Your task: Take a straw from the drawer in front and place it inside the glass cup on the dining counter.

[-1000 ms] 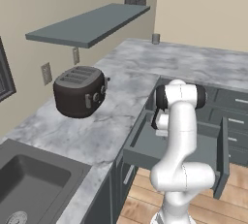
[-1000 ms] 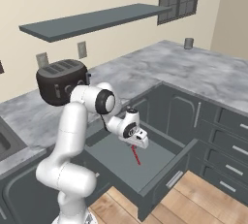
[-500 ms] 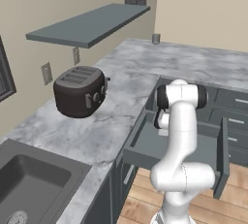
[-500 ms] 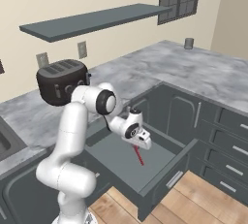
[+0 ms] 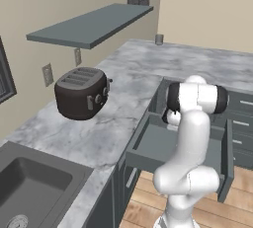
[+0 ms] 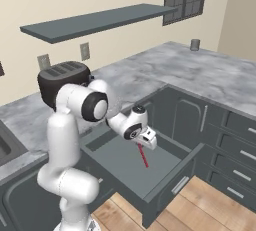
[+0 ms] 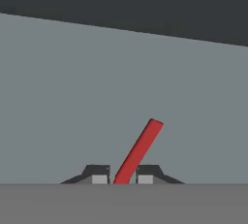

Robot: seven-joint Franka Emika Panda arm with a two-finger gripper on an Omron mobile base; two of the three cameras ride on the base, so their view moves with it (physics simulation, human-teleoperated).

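Left base view: the white arm bends down into the open drawer [image 5: 148, 145], which stands pulled out from the marble counter [image 5: 113, 118]. A dark toaster [image 5: 80, 93] sits on the counter near the wall, a sink [image 5: 29, 187] lies at the lower left, and the small glass cup [image 5: 159, 39] stands far back on the counter, well apart from the arm.

Right base view: the gripper [image 6: 144, 144] hangs over the drawer [image 6: 125, 162] floor, and the red straw [image 6: 143, 155] slants down from its fingers to the drawer bottom. The glass cup [image 6: 195, 44] stands at the far end of the counter, beyond the drawer.

Hand view: the two dark fingertips [image 7: 99, 175] sit close together, clenched on the lower end of the straw [image 7: 139, 149], which leans up and to the right over the grey drawer floor [image 7: 72, 97].
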